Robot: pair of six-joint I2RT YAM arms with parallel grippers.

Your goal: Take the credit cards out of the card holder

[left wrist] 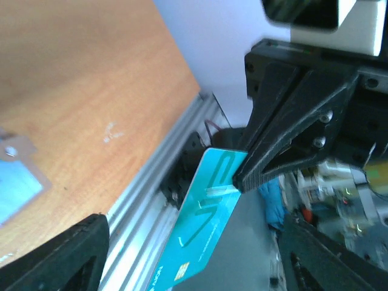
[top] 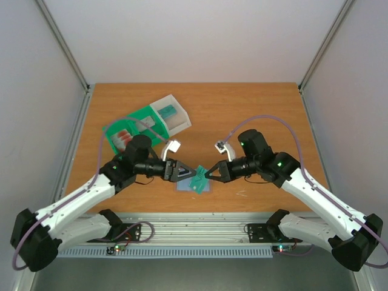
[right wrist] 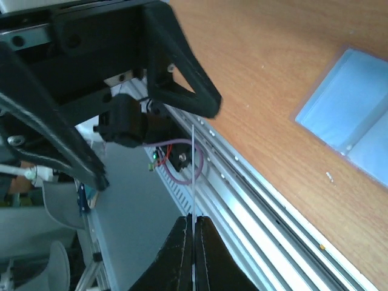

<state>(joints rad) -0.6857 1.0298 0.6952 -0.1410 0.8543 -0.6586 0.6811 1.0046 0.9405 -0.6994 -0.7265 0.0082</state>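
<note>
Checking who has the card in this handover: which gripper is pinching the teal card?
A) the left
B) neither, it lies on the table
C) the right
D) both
C: the right gripper has its fingers closed on the edge of the teal card, while the left gripper stands open.

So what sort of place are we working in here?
Looks like a lab robot test cell: a wooden tabletop boxed in by plain white walls, aluminium rails along its near edge.

Partly unseen, two items
teal card (left wrist: 204, 225): lower end cut off by bottom edge; card holder (right wrist: 357, 115): cut by left edge, blurred.
</note>
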